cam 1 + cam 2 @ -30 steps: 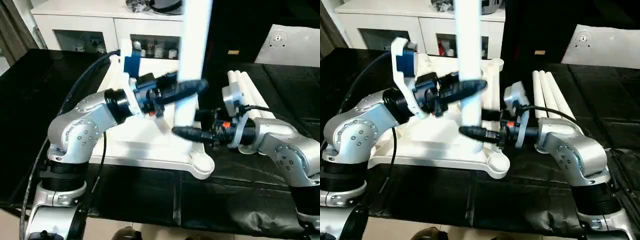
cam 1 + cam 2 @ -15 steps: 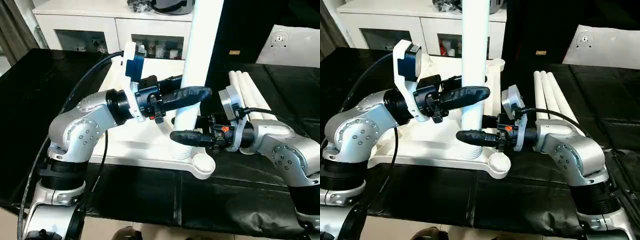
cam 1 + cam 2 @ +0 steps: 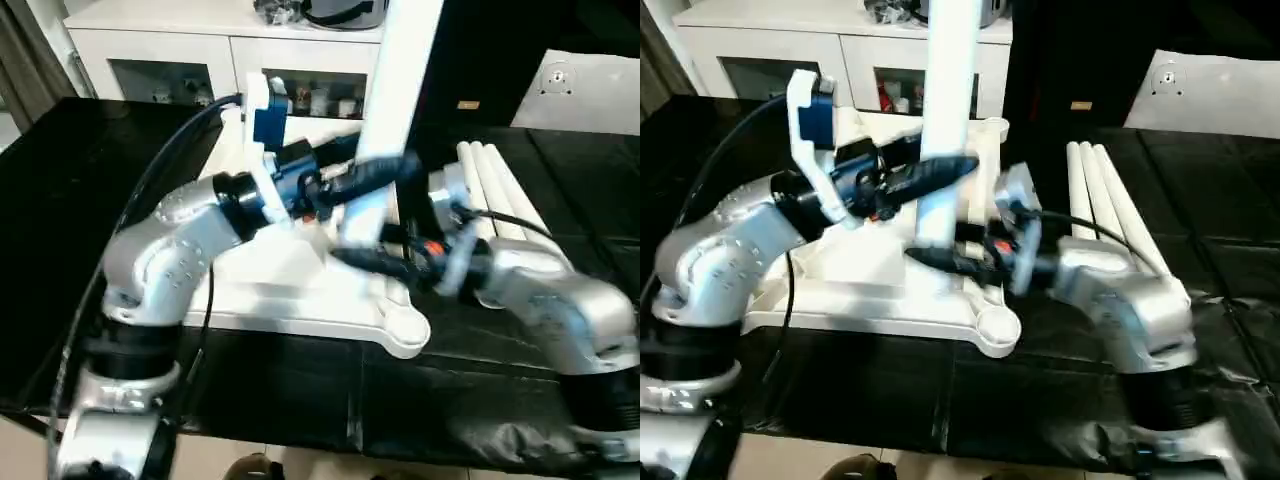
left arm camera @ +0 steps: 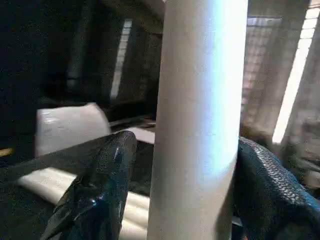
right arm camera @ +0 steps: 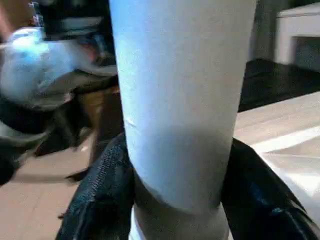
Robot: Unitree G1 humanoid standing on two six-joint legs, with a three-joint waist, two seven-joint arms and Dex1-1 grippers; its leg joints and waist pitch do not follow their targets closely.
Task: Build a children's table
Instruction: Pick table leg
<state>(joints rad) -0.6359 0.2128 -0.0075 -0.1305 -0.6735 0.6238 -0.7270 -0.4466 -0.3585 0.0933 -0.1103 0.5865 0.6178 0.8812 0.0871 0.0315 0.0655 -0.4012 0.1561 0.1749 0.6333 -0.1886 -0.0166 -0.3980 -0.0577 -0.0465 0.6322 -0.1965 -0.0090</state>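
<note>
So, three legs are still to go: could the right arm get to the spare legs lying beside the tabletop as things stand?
Probably yes, once it lets go: the spare legs lie uncovered on the black table just beyond the right gripper. For now its jaws straddle the upright leg, as do the left gripper's.

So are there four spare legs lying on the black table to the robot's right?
No, three white legs lie side by side on the black-covered table; another leg stands upright on the tabletop.

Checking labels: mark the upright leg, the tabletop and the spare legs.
upright leg (image 3: 952, 90), right eye view, upper shaft.
tabletop (image 3: 997, 330), right eye view, near corner socket.
spare legs (image 3: 490, 175), left eye view, middle of the lying bundle.
</note>
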